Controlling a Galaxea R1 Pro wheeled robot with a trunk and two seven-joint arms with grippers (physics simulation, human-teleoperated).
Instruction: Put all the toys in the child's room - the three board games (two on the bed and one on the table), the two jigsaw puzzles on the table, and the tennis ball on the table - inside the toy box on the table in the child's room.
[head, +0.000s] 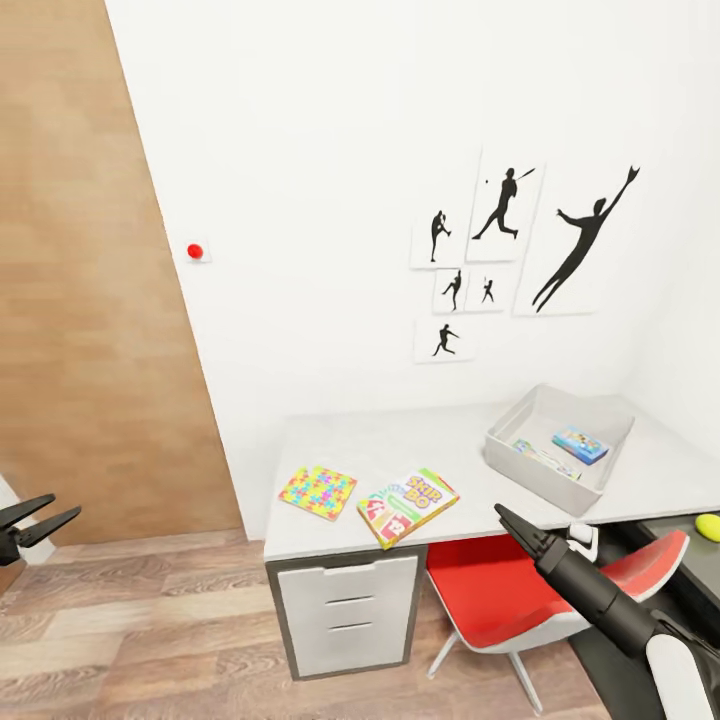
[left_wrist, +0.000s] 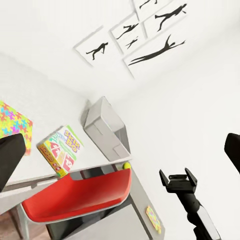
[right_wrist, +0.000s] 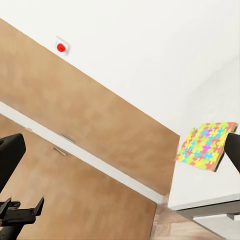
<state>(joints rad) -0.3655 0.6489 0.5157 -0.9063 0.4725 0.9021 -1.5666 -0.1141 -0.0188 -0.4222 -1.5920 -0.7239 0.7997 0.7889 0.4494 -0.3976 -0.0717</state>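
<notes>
- The table stands against the white wall, with a red chair tucked under it.
- The toy box, a grey open tray, sits toward the table's right end with a blue box and another flat item already inside. Its walls look rigid, so things can be dropped in from above.
- The board game overhangs the table's front edge. It is likely light, stiff cardboard with a glossy, slippery face, so pinching across that free edge seems the easiest hold.
- The jigsaw puzzle lies flat just beside it. It is thin and probably hard to lift off the surface without first sliding it to the edge.
- The tennis ball, partly cut off at the frame's side, seems to rest on a darker surface. It should be light but prone to roll, so it is best taken across its middle.
- The left gripper hangs over the floor with fingers spread, holding nothing.
- The right gripper hovers above the chair. Its jaws are parted.
</notes>
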